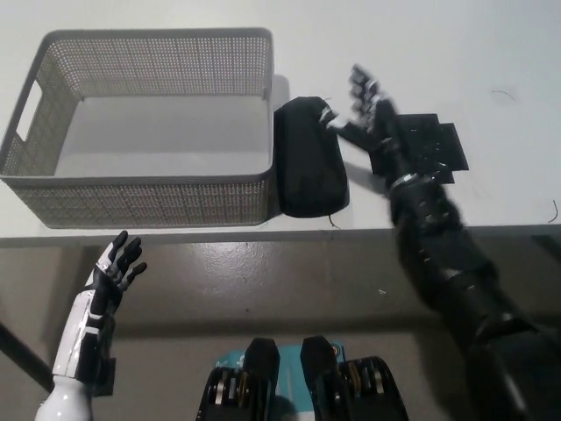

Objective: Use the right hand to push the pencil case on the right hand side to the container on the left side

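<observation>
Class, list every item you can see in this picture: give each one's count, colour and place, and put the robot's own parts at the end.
Basket: one, grey mesh, on the table's left part, nothing visible inside.
Pencil case: one, black, lying against the basket's right wall.
Patch: one, black, flat on the table right of the pencil case, partly under the right hand.
Table: one, white, filling the upper picture.
Floor: grey-brown, below the table edge.
Left hand: one, white and black, lower left below the table edge, open, resting.
Right hand: one, black, above the table just right of the pencil case, open.
</observation>
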Controlling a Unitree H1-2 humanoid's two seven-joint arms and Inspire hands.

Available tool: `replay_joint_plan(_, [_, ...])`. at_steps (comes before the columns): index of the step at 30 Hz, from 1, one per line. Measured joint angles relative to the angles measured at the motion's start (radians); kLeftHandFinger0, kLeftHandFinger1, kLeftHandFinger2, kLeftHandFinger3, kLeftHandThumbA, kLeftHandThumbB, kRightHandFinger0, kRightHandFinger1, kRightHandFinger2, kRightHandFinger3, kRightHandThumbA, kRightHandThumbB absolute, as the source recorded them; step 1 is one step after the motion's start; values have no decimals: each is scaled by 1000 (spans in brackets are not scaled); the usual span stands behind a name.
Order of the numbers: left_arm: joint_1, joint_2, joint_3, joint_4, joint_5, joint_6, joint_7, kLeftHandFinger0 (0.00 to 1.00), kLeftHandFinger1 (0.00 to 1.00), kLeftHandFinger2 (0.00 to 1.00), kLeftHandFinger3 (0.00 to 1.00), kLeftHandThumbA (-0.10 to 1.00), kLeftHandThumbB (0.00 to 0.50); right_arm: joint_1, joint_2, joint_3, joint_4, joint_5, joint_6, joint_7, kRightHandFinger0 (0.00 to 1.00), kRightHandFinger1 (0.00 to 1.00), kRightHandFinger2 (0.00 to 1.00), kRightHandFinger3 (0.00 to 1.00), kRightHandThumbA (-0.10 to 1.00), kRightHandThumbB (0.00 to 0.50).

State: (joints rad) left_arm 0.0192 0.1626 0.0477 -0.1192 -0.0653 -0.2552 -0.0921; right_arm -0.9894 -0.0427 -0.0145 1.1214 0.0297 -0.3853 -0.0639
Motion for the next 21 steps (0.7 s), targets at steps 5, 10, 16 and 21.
replay_joint_plan(5, [-2,0,0,0,1,0,0,1000,1000,1000,1000,998,55,47,-70,17,-128,-53,1,-39,1000,1000,1000,1000,1000,350])
replay_joint_plan(10, [-4,0,-1,0,3,0,0,1000,1000,1000,1000,997,69,112,-83,-2,-282,-54,19,-40,1000,1000,1000,1000,1000,388])
replay_joint_plan(16, [-10,0,0,1,3,2,0,1000,1000,1000,1000,1000,68,244,-83,-11,-537,-51,46,-33,1000,1000,1000,1000,1000,353])
replay_joint_plan(21, [-18,0,2,3,3,3,0,1000,1000,1000,1000,1000,51,404,-84,-11,-726,-46,60,-19,1000,1000,1000,1000,1000,307])
